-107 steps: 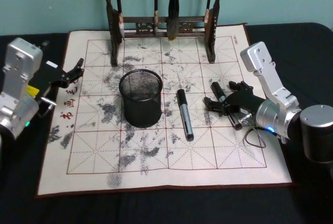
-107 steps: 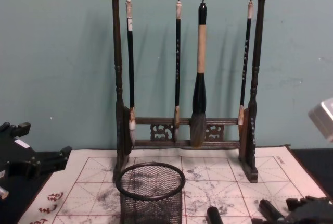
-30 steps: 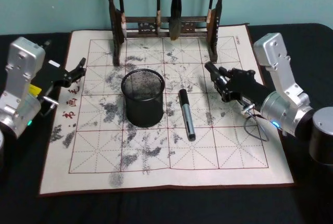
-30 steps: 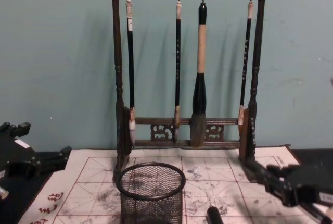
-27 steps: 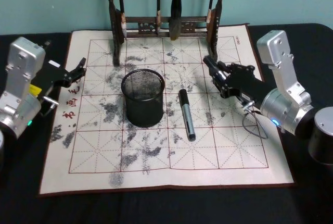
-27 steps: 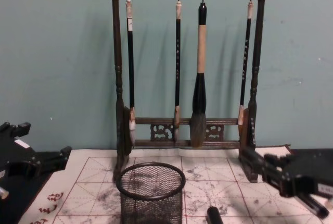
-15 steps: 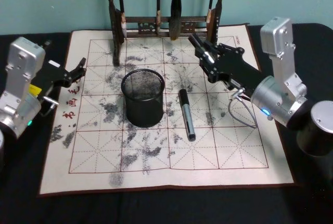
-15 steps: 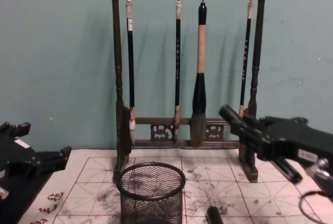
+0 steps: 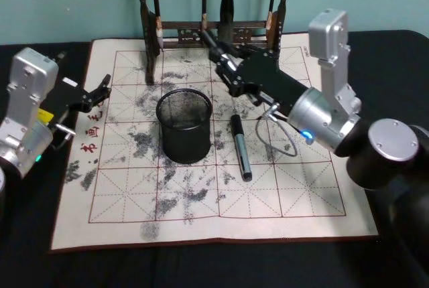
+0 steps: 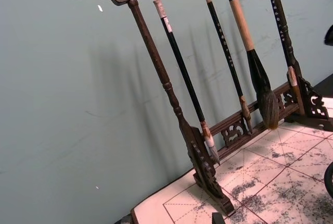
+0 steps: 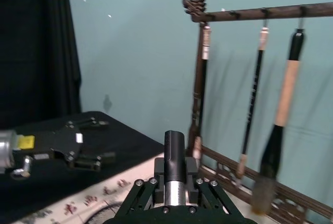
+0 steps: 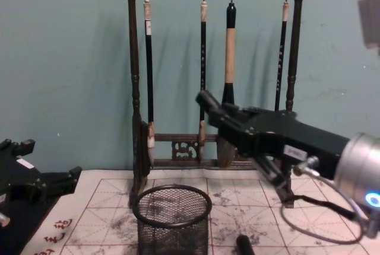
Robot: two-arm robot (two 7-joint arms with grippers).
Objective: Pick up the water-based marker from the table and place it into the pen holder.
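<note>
On the dark counter (image 9: 201,268) the right gripper (image 9: 226,65), jaws pinching the water-based marker (image 11: 175,151), has swung in from the right. It is now raised close behind the pen holder (image 9: 184,124), so I think lowering comes next. The left gripper (image 9: 96,92) sits parked, jaws spread.

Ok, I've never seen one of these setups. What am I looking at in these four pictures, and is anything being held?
This is a robot with two arms, each ending in a gripper. One picture looks down from its head, one looks across from its chest, and two come from cameras on its wrists. On the dark table lies a white calligraphy mat with a black mesh pen holder, a loose marker beside it and a wooden brush rack at the back. The right gripper hovers above the mat near the rack, shut on a second marker. The left gripper sits parked at the mat's left edge.
</note>
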